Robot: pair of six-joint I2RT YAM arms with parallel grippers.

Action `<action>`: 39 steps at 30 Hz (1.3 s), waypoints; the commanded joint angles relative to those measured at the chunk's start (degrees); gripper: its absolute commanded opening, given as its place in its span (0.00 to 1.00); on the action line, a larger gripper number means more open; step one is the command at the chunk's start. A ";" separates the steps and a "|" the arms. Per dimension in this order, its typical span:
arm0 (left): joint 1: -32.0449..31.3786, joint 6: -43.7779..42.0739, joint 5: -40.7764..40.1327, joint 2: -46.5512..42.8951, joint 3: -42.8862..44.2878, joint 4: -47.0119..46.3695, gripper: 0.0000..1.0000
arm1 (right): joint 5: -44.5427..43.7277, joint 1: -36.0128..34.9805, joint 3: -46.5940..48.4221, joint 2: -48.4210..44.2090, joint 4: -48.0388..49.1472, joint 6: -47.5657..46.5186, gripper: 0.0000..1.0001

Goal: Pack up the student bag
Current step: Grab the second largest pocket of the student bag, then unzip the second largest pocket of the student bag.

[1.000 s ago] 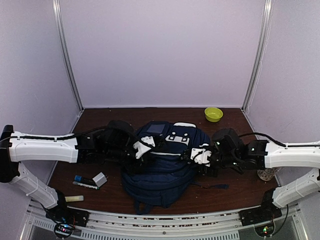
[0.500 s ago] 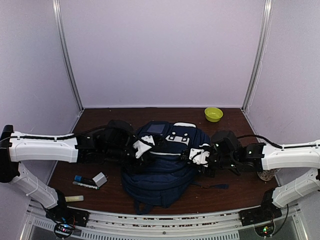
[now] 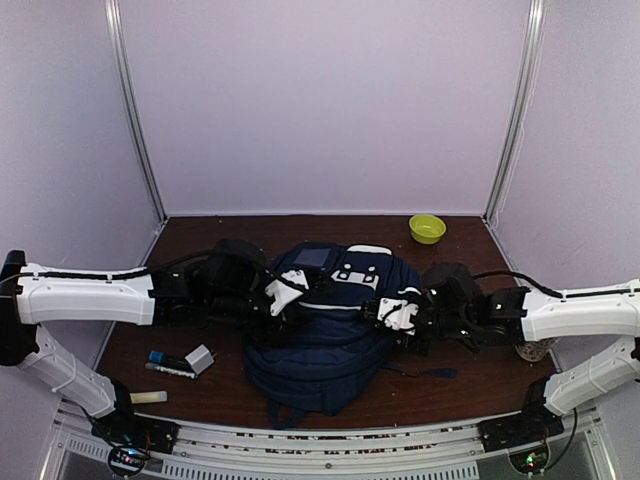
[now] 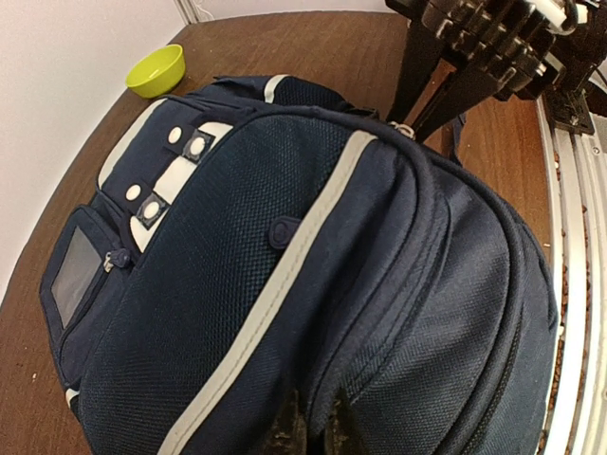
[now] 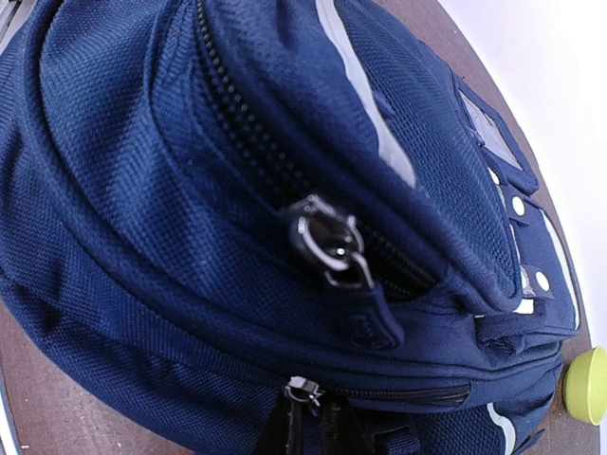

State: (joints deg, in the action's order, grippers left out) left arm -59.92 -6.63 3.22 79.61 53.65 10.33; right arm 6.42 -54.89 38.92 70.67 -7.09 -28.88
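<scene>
Midway on the worktop [image 3: 200, 240] lies the student bag [image 3: 320, 335], long axis running away from the bases, the left pincer [image 3: 300, 300] apparently clamped on its left flank, the right pincer [image 3: 380, 312] touching its right flank, grip state impossible to tell, both equally near.

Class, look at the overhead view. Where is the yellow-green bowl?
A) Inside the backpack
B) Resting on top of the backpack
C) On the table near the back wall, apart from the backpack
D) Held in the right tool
C: the bowl stands on the table by the back wall, with bare wood between it and the student bag.
</scene>
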 commanded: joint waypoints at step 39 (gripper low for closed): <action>0.77 4.34 3.92 1.11 3.84 -5.86 0.00 | 2.70 -12.83 2.20 -11.75 -5.38 17.20 0.00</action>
State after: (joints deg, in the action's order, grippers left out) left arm -59.94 -4.34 8.32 80.84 54.76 10.44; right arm 6.52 -65.39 39.13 60.20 -14.35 -13.47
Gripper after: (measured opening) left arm 0.026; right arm 0.032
